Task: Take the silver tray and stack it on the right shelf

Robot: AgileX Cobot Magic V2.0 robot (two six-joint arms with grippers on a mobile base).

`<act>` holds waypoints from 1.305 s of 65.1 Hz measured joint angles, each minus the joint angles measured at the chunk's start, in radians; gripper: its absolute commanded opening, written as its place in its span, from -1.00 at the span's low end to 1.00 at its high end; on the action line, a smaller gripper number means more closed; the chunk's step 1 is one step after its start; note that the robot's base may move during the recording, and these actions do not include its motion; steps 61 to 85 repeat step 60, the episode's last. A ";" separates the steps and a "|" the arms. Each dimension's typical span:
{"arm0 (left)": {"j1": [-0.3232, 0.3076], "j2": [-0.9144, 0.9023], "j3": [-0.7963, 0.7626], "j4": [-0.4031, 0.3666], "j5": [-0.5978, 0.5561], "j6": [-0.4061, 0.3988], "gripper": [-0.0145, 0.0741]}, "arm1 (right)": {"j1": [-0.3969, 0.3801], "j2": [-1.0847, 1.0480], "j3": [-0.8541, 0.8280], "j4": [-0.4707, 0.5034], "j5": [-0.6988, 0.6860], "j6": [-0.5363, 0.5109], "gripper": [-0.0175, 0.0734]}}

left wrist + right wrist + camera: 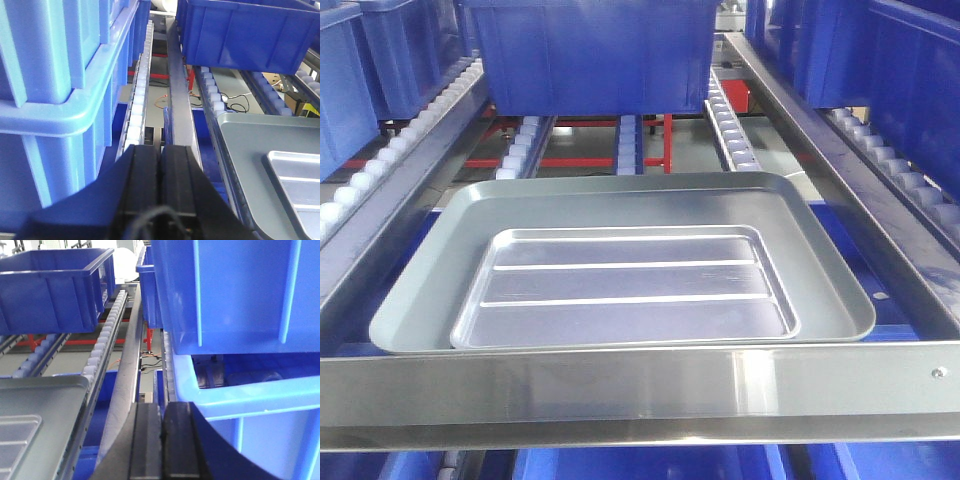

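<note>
In the front view, the silver tray (625, 290) is seen in the middle of the frame, lying flat, with duller grey sides and rim. Two long raised ridges are visible across its base. The tray rests on the right shelf (640, 385), just behind its broad shiny front bar, which crosses the lower part of the frame and carries a small screw (940, 372) near the right edge. Lanes of white rollers (735, 130) run toward the top of the frame, where a blue bin (600, 50) stands on them, well apart from the tray.

In the left wrist view, the left gripper (161, 185) is found at the bottom centre, its two black fingers pressed together with nothing held between them. It is placed beside the steel rail (180, 105), to the left of the silver tray (250, 150). A corner of the tray (295, 175) appears at the lower right. Light blue bins (55, 100) fill the left side.

In the right wrist view, the right gripper (161, 440) is also closed on nothing, at the bottom centre. A part of the silver tray (15, 440) is seen at the lower left, apart from the gripper. Stacked blue bins (240, 300) occupy the right side.
</note>
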 measured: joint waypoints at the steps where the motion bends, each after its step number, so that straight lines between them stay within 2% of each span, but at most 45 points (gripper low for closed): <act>1: 0.000 0.000 0.000 0.000 0.000 0.000 -0.89 | 0.000 0.000 0.000 0.003 0.008 -0.006 -0.49; 14: 0.000 0.000 0.000 0.000 0.000 0.000 -0.89 | 0.000 0.000 0.000 0.022 0.055 -0.035 -0.49; 85: 0.000 0.000 0.000 0.000 0.000 0.000 -0.89 | 0.000 0.000 0.000 0.025 0.055 -0.038 -0.49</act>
